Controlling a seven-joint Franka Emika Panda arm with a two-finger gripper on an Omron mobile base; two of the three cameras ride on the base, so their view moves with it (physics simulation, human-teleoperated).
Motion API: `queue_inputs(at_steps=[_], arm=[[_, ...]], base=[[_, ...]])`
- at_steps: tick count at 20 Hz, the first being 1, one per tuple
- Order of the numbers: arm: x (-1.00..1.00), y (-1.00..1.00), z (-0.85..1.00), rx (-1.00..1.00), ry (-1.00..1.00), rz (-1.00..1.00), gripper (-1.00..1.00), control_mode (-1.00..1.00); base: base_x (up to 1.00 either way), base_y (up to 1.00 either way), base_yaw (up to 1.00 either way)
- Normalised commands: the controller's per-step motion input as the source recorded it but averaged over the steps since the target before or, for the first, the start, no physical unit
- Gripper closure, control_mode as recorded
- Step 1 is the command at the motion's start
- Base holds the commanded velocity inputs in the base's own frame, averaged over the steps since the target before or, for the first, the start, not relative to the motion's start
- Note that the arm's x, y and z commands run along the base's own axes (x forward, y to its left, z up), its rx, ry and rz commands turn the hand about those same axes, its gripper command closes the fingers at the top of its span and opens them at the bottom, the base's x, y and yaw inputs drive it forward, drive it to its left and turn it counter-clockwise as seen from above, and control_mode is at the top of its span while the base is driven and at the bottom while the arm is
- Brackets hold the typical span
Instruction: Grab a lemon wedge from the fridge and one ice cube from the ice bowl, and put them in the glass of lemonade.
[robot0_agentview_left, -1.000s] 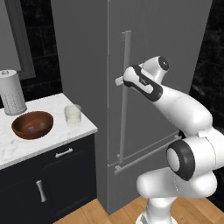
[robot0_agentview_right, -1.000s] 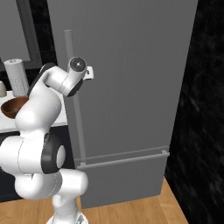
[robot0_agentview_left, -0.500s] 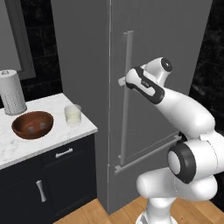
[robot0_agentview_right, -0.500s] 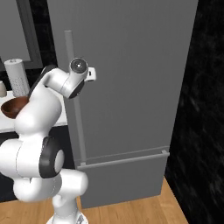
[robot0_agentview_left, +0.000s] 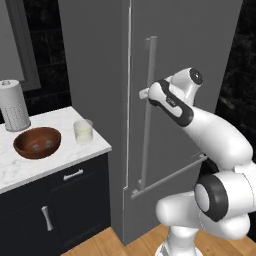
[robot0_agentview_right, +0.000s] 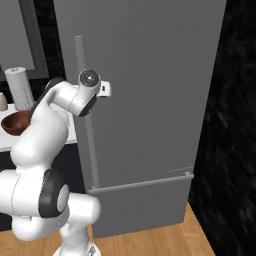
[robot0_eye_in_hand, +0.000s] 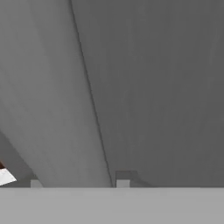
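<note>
The tall grey fridge (robot0_agentview_left: 200, 40) (robot0_agentview_right: 150, 75) has its door a crack ajar, with a thin white strip showing at the left edge. My gripper (robot0_agentview_left: 145, 93) (robot0_agentview_right: 106, 89) is at the long vertical handle (robot0_agentview_left: 149, 145) (robot0_agentview_right: 89, 150), shut on it at about its upper third. In the hand view my gripper (robot0_eye_in_hand: 79, 183) faces the grey door (robot0_eye_in_hand: 166, 87) from close up. The reddish-brown ice bowl (robot0_agentview_left: 37, 142) (robot0_agentview_right: 15, 121) and the glass of lemonade (robot0_agentview_left: 83, 131) stand on the marble counter to the left. The lemon wedge is hidden inside the fridge.
A tall white perforated cylinder (robot0_agentview_left: 13, 106) (robot0_agentview_right: 20, 87) stands behind the bowl on the counter (robot0_agentview_left: 60, 160). Dark cabinet fronts with drawer handles sit below it. A black wall runs along the fridge's right side, above wooden floor (robot0_agentview_right: 165, 235).
The fridge door has swung slightly outward with my gripper on its handle, and a white gap now shows at the door's edge. Bowl and glass have not moved.
</note>
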Motion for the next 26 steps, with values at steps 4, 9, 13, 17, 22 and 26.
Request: queue_inputs(at_steps=[4, 9, 13, 17, 22, 26], arm=[[0.0, -1.0, 0.08, 0.08, 0.03, -0.09, 1.0, -1.0], [0.0, -1.0, 0.09, 0.11, -0.01, -0.07, 1.0, -1.0], [-0.03, -1.0, -0.26, 0.31, -0.34, -0.03, 1.0, -1.0], [-0.09, -1.0, -0.63, 0.4, -0.61, 0.0, 1.0, -1.0], [-0.83, -0.84, -0.1, 0.38, -0.6, 0.0, 1.0, -1.0], [-1.0, -0.26, 0.01, 0.24, -0.48, 0.0, 1.0, -1.0]], base=[[0.0, 0.0, 0.0], [0.0, 0.0, 0.0], [0.0, 0.0, 0.0], [0.0, 0.0, 0.0], [0.0, 0.0, 0.0], [0.0, 0.0, 0.0]])
